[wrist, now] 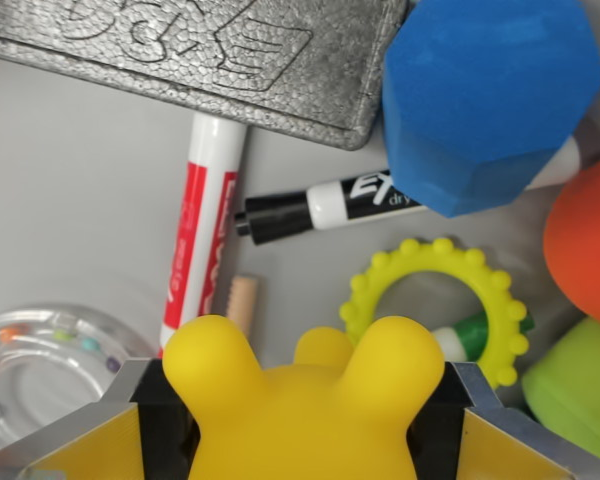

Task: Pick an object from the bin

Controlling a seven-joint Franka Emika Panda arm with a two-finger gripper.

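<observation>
A yellow rubber toy [305, 400] with rounded ears fills the bottom centre of the wrist view. My gripper [305, 425] is shut on it, with one finger [110, 420] on each side pressing against its body. Below and behind it lies the grey bin floor [70, 190] with other objects scattered on it. The toy appears lifted above them.
A grey foam block [210, 50] sits at the top, a blue foam polygon [485, 95] at top right. A red marker [202, 230] and a black marker [320, 208] lie mid-frame. A yellow bumpy ring [435, 300], an orange ball [585, 250], a green piece [580, 395] and a clear rattle ring [40, 360] surround them.
</observation>
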